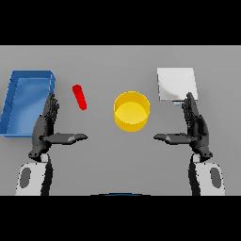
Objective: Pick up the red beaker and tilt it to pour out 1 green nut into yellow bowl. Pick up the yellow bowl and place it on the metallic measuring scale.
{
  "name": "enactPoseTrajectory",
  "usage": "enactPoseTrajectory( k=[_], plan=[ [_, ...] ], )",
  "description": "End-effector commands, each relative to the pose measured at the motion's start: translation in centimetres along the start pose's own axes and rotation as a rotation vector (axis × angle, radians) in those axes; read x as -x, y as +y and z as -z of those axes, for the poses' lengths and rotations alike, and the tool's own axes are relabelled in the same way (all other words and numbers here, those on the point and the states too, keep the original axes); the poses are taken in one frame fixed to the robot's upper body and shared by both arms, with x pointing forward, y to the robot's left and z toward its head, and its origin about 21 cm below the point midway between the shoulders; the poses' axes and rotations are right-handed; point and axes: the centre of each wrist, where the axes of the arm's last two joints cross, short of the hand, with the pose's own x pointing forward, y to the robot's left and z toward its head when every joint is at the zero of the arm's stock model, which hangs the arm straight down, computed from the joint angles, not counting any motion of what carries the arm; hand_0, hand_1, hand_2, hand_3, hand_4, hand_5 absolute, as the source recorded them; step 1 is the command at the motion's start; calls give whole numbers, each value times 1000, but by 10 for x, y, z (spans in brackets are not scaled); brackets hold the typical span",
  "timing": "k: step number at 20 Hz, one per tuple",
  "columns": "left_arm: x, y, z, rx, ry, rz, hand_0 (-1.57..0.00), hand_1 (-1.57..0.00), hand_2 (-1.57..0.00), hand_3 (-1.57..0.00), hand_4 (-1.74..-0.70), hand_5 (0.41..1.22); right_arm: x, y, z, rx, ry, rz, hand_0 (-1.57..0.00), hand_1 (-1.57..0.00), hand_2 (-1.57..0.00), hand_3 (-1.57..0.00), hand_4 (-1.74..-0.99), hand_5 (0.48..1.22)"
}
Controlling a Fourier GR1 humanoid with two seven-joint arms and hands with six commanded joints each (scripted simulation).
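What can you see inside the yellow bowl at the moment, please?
The yellow bowl shows only its own yellow floor; no green nut is visible in it. The red beaker lies apart, to its left. What is under the bowl is covered.

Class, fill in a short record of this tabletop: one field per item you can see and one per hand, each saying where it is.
red beaker: left of centre, apart from bowl
yellow bowl: centre, upright, no nut visible inside
metallic measuring scale: right rear
blue tray: far left
left hand: open, near tray, holding nothing
right hand: open, in front of scale, holding nothing
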Motion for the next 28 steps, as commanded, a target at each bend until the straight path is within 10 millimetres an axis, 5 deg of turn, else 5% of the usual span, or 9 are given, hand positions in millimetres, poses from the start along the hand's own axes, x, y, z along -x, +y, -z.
enactPoseTrajectory(
  k=[1, 6, 9, 14, 28],
  plan=[
    [0, 1, 0, -2, 0, 0, 1, 1, 1, 1, -1151, 599, 0, -1, 0, 1, 0, 0, 1, 1, 1, 1, -1167, 599],
    [-2, 4, 2, -2, -9, 1, 1, 1, 1, 1, -1151, 599, 2, -4, -4, 3, -2, 3, 1, 1, 1, 1, -1167, 599],
    [-13, 11, -13, 51, -30, 134, 1, 1, 1, 1, -1158, 599, -2, -4, -25, -14, -127, -299, 1, 1, 1, 1, -1162, 594],
    [-18, 11, -21, 75, -11, 175, 1, 1, 1, 1, -1164, 603, -5, 2, -31, -9, -116, -334, 1, 1, 1, 1, -1183, 596],
    [12, -11, 52, 101, 24, 255, 1, 1, 1, 1, -1262, 668, -11, -5, -30, -30, -146, -294, 1, 1, 1, 1, -1278, 634]
  ],
)
